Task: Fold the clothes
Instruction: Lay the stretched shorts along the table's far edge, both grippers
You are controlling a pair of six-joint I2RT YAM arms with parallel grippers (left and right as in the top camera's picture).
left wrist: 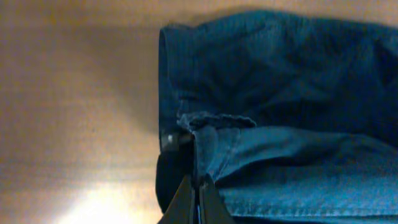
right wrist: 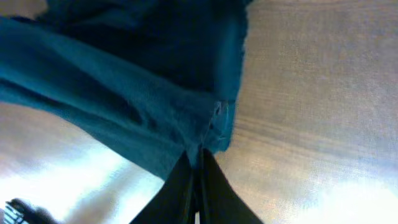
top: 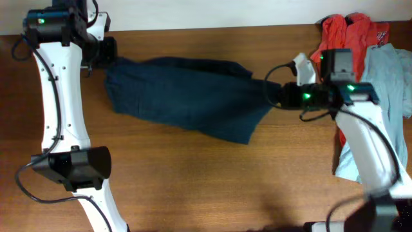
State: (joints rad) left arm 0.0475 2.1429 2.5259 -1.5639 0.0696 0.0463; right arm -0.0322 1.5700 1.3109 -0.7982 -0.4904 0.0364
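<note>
My left pincer [left wrist: 198, 182] and right pincer [right wrist: 199, 160] each clench an opposite end of the navy shorts [top: 187, 96] stretched above the worktop [top: 193, 187].

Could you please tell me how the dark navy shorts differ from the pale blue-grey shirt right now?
The shorts are dark navy; the shirt is pale blue-grey. The shorts hang stretched above the middle of the table; the shirt sits bunched at its right edge beside a red garment. The left pincer and right pincer each pinch an end of the shorts; nothing holds the shirt. Both are soft cloth.
</note>
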